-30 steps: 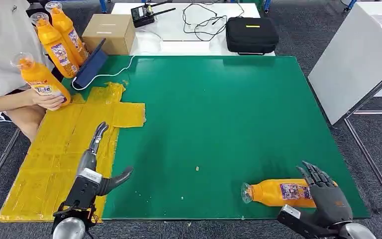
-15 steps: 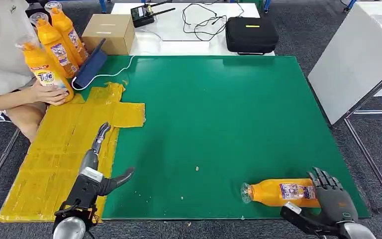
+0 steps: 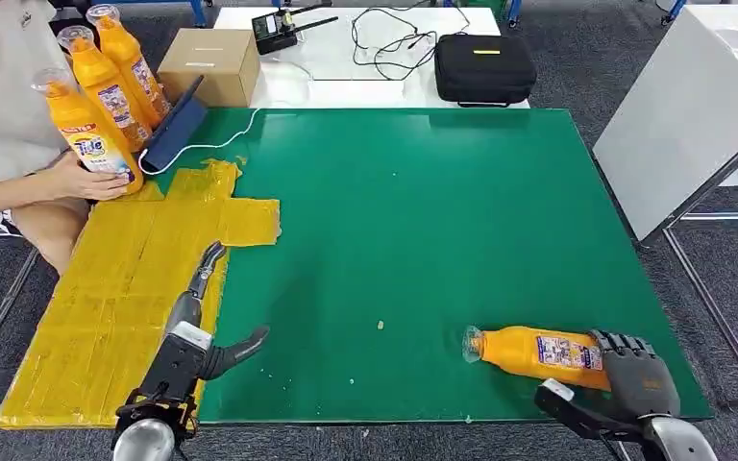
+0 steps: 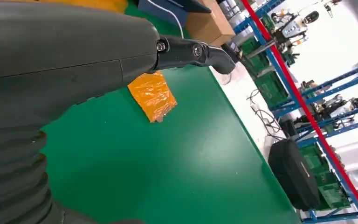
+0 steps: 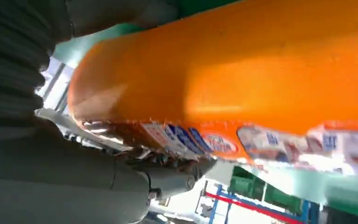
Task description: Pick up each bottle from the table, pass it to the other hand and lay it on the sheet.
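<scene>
Gripping the orange bottle (image 3: pixel 536 352) near the front right corner of the green table (image 3: pixel 423 221), my right hand (image 3: pixel 634 376) has its dark fingers curled over the bottle's base end. That bottle lies on its side, cap pointing toward my left, label facing up. From my right wrist, the orange body and label (image 5: pixel 270 140) sit pressed close against my palm, with my fingers wrapped under it.

My left hand (image 3: pixel 202 331) hovers at the front left, over the edge where the yellow sheet (image 3: pixel 106 288) meets the green surface. It has hold of nothing; its fingers are stretched out and apart, the thumb sticking out toward the right. In my left wrist view one dark finger (image 4: pixel 193 50) reaches out above the green surface, with a corner of the yellow sheet (image 4: pixel 153 95) beyond it.

The sheet runs along the left side of the table from the front edge back, with a square flap jutting right.

Farther back on the left, a person's hand (image 3: pixel 91 181) holds a second orange bottle (image 3: pixel 85 130) upright at the far end of the sheet. Two more orange bottles (image 3: pixel 115 62) stand just behind it, beside a dark blue tablet (image 3: pixel 175 125) that leans tilted with a white cable trailing from it.

Beyond the far edge of the table sit a cardboard box (image 3: pixel 209 62) and a black case (image 3: pixel 485 67) on a white surface
</scene>
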Controlling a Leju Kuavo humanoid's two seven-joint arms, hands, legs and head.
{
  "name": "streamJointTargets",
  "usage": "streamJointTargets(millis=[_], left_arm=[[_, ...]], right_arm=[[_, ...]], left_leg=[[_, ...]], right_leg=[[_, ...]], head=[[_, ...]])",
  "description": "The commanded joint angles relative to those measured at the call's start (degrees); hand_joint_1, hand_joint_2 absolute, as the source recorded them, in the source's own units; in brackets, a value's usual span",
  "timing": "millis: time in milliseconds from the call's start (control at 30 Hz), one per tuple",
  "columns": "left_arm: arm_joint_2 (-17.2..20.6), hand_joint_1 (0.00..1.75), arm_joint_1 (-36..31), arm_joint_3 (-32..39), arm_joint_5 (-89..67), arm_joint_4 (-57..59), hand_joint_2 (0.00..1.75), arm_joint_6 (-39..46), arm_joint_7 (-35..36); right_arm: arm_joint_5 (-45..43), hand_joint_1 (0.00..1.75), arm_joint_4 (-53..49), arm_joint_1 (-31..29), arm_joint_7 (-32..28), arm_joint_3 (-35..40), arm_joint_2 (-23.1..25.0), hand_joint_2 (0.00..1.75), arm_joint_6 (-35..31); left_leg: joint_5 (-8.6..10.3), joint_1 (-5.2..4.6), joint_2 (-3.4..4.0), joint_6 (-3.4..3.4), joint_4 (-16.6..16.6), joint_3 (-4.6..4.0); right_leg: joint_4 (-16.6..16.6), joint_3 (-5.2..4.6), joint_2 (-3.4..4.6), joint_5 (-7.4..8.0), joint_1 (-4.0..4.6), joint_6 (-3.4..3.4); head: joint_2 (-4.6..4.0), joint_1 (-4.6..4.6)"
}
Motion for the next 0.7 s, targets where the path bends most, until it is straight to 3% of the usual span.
streamJointTargets(millis=[33,167,300,333,500,600,700], left_arm=[[0.57,0.0,-1.01,-1.9,6.24,3.09,1.75,-6.35,0.85],[1.3,0.0,-1.06,-3.09,9.78,3.44,1.75,-10.93,0.47],[1.24,0.0,-1.08,-3.21,9.77,3.52,1.75,-10.93,0.46],[1.89,0.0,-1.3,-4.16,12.59,3.58,1.75,-14.19,0.77],[3.65,0.0,-3.2,-8.91,16.67,5.54,1.75,-17.68,0.8],[3.65,0.0,-3.54,-9.6,17.0,5.61,1.75,-17.79,0.75],[4.52,0.0,-4.18,-11.04,18.15,5.61,1.75,-17.89,0.66]], right_arm=[[-6.46,1.75,0.25,-1.13,-6.01,4.8,3.03,1.75,-3.24],[-10.77,1.75,-4.94,-2.39,-8.63,6.2,6.45,1.75,-5.16],[-10.48,1.75,-5.36,-2.64,-8.01,6.56,6.67,1.75,-5.14],[-12.29,1.75,-6.09,-3.35,-10.52,5.75,9.02,1.75,-9.75],[-18.1,1.75,-9.12,-6.77,-11.82,5.36,15.64,1.75,-19.73],[-19.48,1.75,-9.43,-6.86,-12.03,5.15,16.28,1.75,-20.28],[-27.53,1.75,-10.23,-6.68,-15.25,3.89,19.06,1.75,-20.28]], left_leg=[[-0.07,0.08,0.11,-0.11,-0.04,0.27],[-0.06,0.05,0.2,-0.1,-0.04,0.18],[-0.08,0.03,0.21,-0.12,-0.04,0.25],[-0.04,0.03,0.11,-0.08,-0.04,0.15],[-0.07,0.05,0.31,-0.11,-0.04,0.15],[-0.04,0.05,0.19,-0.11,-0.04,0.13],[0.01,0.02,0.05,-0.07,-0.05,0.04]], right_leg=[[-0.12,0.33,-0.02,-0.05,0.1,-0.04],[-0.07,0.2,0.11,0.0,0.07,-0.04],[-0.03,0.27,0.09,-0.05,0.05,-0.04],[-0.04,0.19,0.04,-0.02,0.05,-0.02],[-0.03,0.18,0.24,0.0,0.08,-0.04],[-0.02,0.17,0.08,-0.03,0.07,-0.04],[-0.01,0.09,0.01,-0.03,0.03,-0.02]], head=[[0.0,0.0],[0.0,0.0],[0.0,-0.04],[0.0,0.0],[0.0,0.0],[0.0,0.0],[0.0,0.0]])
